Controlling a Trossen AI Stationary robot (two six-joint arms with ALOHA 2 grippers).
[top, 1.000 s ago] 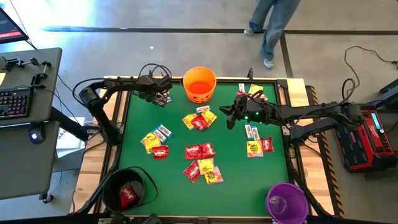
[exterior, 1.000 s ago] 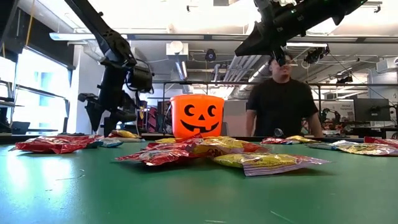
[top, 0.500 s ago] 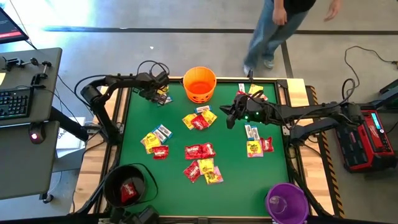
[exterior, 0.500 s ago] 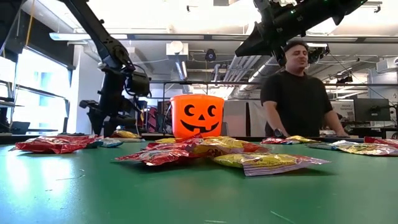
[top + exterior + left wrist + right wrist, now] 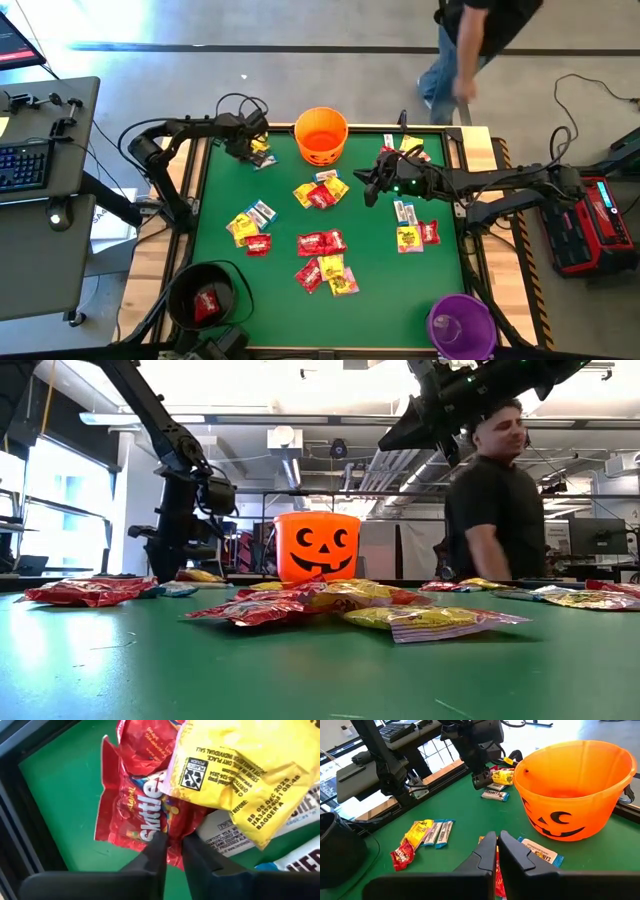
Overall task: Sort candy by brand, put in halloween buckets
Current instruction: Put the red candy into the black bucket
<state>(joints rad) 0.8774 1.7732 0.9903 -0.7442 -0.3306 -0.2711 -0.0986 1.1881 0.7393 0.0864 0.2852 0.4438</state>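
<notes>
Down at the table's five o'clock edge stands the purple bucket point(image 5: 461, 325), with the black bucket point(image 5: 205, 298) at seven. Loose candy point(image 5: 322, 258) litters the middle. Farther on, the right gripper point(image 5: 370, 189) hangs at two, fingers pressed together, empty. At eleven, the left gripper point(image 5: 171, 840) pinches a red Skittles packet point(image 5: 135, 812) beside the orange bucket point(image 5: 321, 134).
</notes>
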